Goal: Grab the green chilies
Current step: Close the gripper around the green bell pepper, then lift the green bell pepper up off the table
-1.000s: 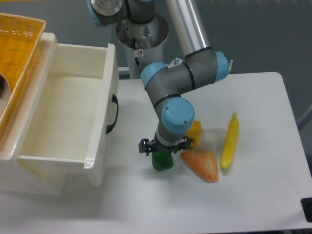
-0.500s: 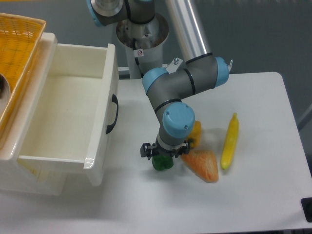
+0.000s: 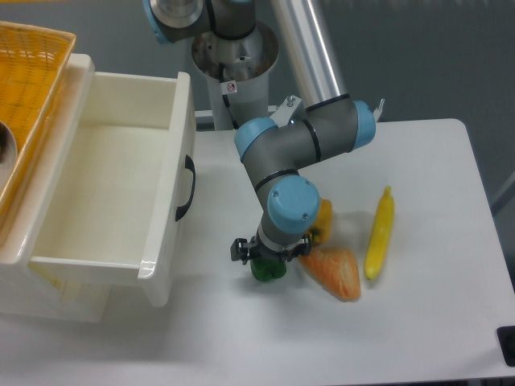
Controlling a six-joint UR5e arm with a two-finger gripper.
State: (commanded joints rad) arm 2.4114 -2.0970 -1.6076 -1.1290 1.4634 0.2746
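Claw sat low over the green chilies near the middle of the frame to grab it, but I could not tell if it had squeezed.

surface: white table | left: white open drawer, yellow wicker basket | backdrop: grey wall

Grey tubular arm, light-blue joint caps, shiny silver column up top. Small black tool below the round blue wrist cap.
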